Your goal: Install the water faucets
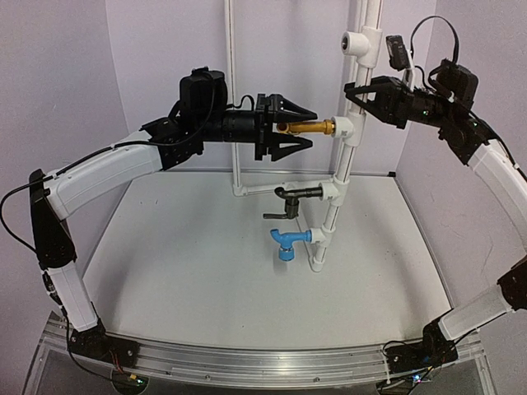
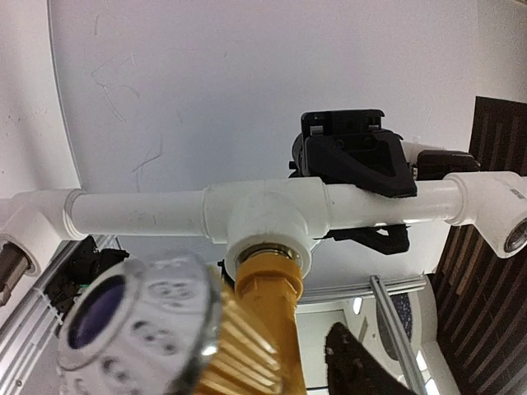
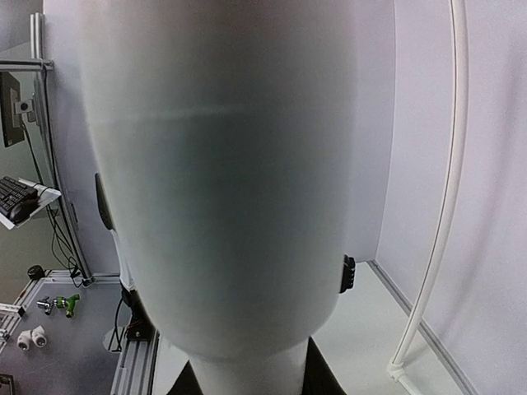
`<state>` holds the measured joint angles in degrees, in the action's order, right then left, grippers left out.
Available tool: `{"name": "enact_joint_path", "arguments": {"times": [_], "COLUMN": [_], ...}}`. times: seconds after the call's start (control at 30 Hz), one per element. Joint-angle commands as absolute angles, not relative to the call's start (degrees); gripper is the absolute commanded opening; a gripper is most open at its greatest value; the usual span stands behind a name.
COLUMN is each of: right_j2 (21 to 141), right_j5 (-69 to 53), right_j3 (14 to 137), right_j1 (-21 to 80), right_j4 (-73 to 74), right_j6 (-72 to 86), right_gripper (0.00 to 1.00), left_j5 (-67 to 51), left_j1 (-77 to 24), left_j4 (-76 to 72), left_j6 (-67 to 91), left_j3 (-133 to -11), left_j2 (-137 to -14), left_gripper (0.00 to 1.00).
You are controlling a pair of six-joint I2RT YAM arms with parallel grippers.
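Observation:
A brass-gold faucet (image 1: 317, 127) sticks out leftwards from a tee on the white pipe frame (image 1: 339, 169). Below it sit a black faucet (image 1: 292, 195) and a blue faucet (image 1: 290, 242), each in its own fitting. My left gripper (image 1: 303, 127) stands around the gold faucet's spout end, one finger above and one below. In the left wrist view the gold faucet (image 2: 268, 317) fills the bottom, and a gap shows between it and the one dark finger (image 2: 358, 366) in view. My right gripper (image 1: 357, 90) is shut on the upright pipe, which fills the right wrist view as a blurred white pipe (image 3: 222, 164).
An open white tee (image 1: 362, 41) tops the pipe frame. A thin white pole (image 1: 232, 82) rises at the back, close behind the left gripper. Purple-white walls close in the left, back and right sides. An aluminium rail (image 1: 263, 366) runs along the near edge.

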<state>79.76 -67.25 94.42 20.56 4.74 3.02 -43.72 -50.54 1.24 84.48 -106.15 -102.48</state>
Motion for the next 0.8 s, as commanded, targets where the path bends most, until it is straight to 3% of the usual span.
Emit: {"name": "enact_joint_path", "arguments": {"times": [0.0,0.5,0.77], "right_j2": [80.7,79.5,79.9], "right_j5": [-68.4,-70.5,-71.1], "right_j3": [91.9,91.5,92.1], "right_j1": [21.6,21.6,21.5], "right_j4": [14.6,14.8,14.8], "right_j6": [12.3,13.1,14.4], "right_gripper": [0.0,0.0,0.0], "left_j5": [-38.9,-31.0,-33.5], "left_j1": [-50.7,-50.8,-52.1], "left_j4": [-0.9,5.4,7.2], "left_j6": [77.0,28.0,-5.3], "left_j3": [-106.3,-104.0,-102.3], "left_j2": [-99.1,-95.3,-93.8], "left_gripper": [0.51,0.38,0.4]}}
